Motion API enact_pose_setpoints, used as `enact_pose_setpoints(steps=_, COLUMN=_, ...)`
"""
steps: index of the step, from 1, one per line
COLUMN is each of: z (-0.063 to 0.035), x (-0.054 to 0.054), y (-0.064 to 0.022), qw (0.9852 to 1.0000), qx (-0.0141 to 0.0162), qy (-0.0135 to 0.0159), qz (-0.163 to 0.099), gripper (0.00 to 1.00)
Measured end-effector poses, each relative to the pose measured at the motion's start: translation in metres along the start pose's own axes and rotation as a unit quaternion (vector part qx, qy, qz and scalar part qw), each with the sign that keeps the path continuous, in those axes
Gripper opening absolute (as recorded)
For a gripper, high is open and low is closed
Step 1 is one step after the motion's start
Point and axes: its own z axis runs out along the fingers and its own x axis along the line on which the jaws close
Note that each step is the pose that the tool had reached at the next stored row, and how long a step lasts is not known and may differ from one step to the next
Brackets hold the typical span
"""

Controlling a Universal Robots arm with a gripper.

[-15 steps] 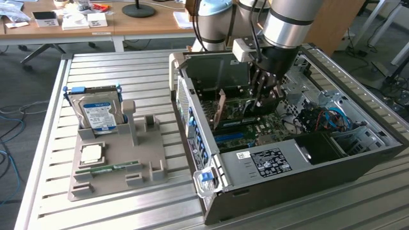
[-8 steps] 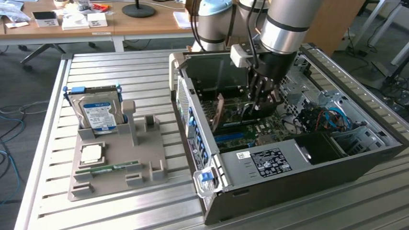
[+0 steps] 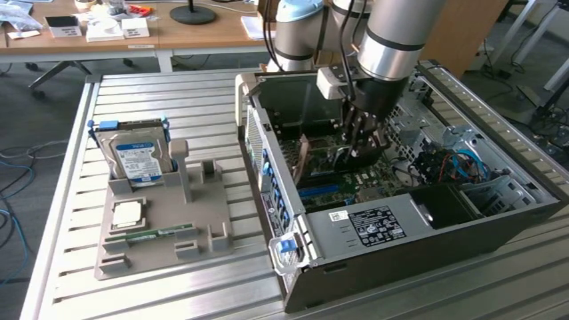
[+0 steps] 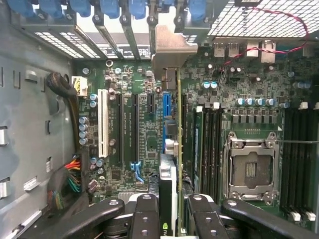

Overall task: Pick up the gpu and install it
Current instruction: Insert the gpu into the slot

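My gripper (image 3: 360, 145) reaches down into the open computer case (image 3: 400, 230) and is shut on the gpu (image 4: 169, 191). In the wrist view the card stands on edge between my two black fingers (image 4: 147, 214). Its silver bracket (image 4: 169, 50) sits close to the row of rear slot openings with blue clips. The card's thin edge runs along the blue slot (image 4: 167, 107) on the motherboard (image 4: 134, 139); I cannot tell whether it is seated. In the exterior view the gpu (image 3: 334, 159) shows as a dark card under the gripper, partly hidden by the fingers.
A grey parts holder (image 3: 164, 230) lies at the exterior view's left with a silver hard drive (image 3: 138, 159), a processor chip (image 3: 127, 213) and a green memory stick (image 3: 151, 235). Inside the case are a white slot (image 4: 103, 122), memory slots and the processor socket (image 4: 250, 169). Cables lie along the case wall.
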Motion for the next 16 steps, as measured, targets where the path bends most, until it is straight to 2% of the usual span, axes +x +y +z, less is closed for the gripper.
enact_pose_setpoints(steps=16, z=0.0124, x=0.0, y=0.0026, qw=1.0, qx=0.001, qy=-0.0001, qz=0.0, gripper=0.27)
